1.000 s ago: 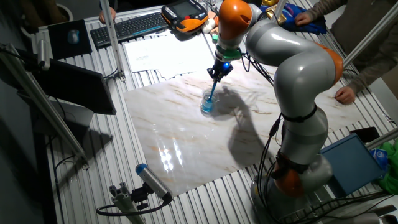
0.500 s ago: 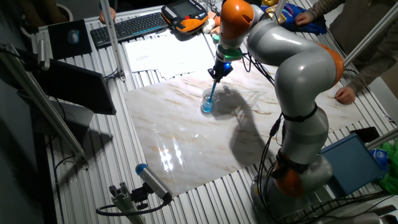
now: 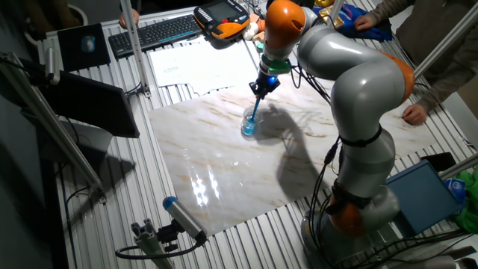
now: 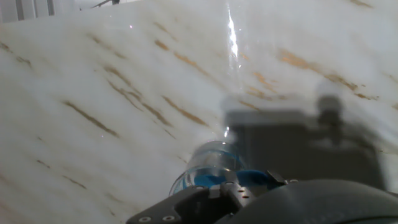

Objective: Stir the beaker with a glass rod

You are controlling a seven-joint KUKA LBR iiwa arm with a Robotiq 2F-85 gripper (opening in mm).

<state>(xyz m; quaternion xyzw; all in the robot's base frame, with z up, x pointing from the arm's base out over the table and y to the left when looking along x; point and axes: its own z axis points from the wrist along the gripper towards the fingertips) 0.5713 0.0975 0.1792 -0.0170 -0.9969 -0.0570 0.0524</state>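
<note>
The beaker (image 3: 249, 126), a small clear glass cup with blue liquid, stands upright on the marble slab (image 3: 224, 161) near its far middle. My gripper (image 3: 261, 88) hangs just above and right of it, shut on the top of the glass rod (image 3: 255, 109). The thin blue rod slants down to the left, and its lower end is inside the beaker. In the hand view the beaker (image 4: 209, 170) sits low in the middle, partly hidden behind my gripper (image 4: 239, 186). The rod itself does not show clearly there.
A blue-capped grey cylinder (image 3: 184, 218) lies off the slab's front left corner. Papers (image 3: 196, 64), a keyboard (image 3: 154, 31) and an orange pendant (image 3: 221, 18) lie behind the slab. A person's hand (image 3: 414, 113) rests at right. A blue box (image 3: 423, 196) sits beside the arm's base.
My gripper has stayed in place with the rod. The rod's lower end stays in the beaker, and the beaker has not moved.
</note>
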